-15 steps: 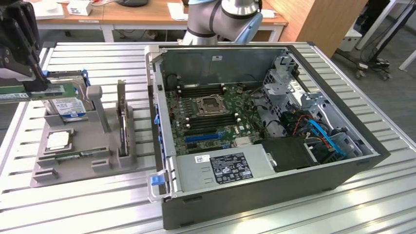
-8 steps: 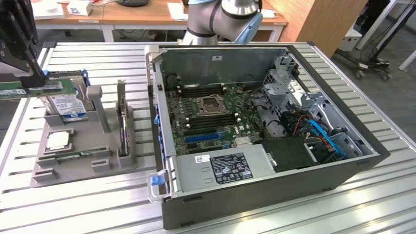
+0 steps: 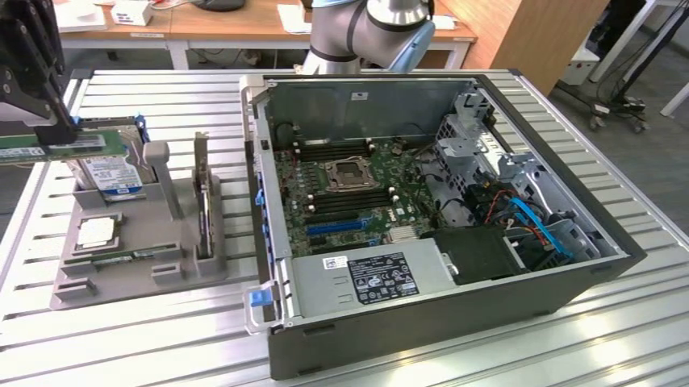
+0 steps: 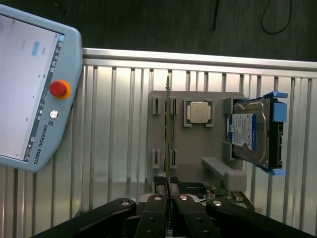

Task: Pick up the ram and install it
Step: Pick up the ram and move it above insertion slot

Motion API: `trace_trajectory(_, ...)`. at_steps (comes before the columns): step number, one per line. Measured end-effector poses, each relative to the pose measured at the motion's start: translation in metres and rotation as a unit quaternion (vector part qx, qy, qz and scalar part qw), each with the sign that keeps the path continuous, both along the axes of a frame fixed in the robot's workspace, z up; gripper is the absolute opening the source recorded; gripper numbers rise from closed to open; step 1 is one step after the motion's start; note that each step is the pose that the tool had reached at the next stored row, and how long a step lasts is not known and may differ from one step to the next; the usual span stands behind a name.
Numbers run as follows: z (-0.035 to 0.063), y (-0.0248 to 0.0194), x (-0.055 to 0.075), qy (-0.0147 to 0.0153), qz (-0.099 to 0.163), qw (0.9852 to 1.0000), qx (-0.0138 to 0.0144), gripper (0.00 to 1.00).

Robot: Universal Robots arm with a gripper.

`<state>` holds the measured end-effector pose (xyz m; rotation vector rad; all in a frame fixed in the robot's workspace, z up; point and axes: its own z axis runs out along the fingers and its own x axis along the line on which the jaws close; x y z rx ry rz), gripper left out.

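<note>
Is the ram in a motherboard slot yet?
No: the ram is clamped in the hand over the grey parts holder at the exterior view's left, outside the computer case.

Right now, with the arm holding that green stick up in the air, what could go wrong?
1. The gripper is shut on the green stick above the gray tray. If the stick slips, it could fall onto the hard drive.
2. An upright card stands in the tray between the stick and the computer case. A low path across might clip it.
3. The slots on the board look narrow, so a tilted stick might jam.
</note>
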<state>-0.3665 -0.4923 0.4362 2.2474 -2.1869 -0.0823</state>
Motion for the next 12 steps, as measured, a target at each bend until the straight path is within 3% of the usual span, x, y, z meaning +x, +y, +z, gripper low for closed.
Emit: trace_trajectory(12, -0.0001, 0.0000, 0.012, -0.0001, 0.000, 1.0000, 0.0000, 0.11)
